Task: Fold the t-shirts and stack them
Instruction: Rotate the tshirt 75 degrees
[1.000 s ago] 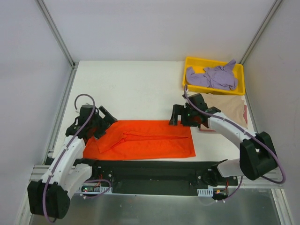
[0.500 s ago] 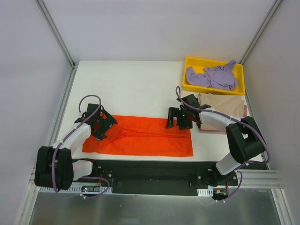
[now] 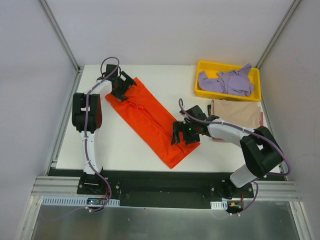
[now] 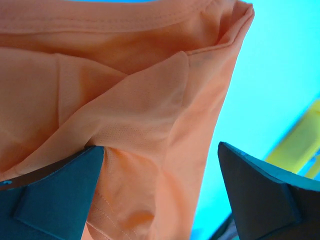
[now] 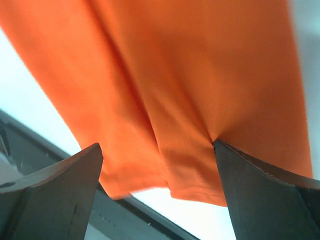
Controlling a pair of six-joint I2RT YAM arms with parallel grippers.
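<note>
Diagonally across the table [image 3: 160,85] lies the orange shirt [image 3: 150,120], a long, narrow strip running from near the far-left corner down toward the middle of the near edge. Its far end is creased, and its near end, about as wide, finishes in a straight edge just short of the near edge.

The left gripper [image 3: 125,87] sits over the far end of the strip. In its wrist view the fingers [image 4: 55,190] stand wide apart, with bunched, hemmed cloth lying between and under them, and nothing is pinched. The right gripper [image 3: 180,136] is over the strip's right edge close to the near end. It is spread just as wide, its fingers [image 5: 260,190] either side of a soft ridge in the cloth, gripping nothing. Whether either set of fingertips presses on the fabric cannot be told.

The tan shirt [image 3: 240,111] lies folded flat by the right edge, just behind the right arm. Touching its far side, the yellow tray [image 3: 215,64] sits in the far-right corner and holds the crumpled purple shirt [image 3: 227,82].
</note>
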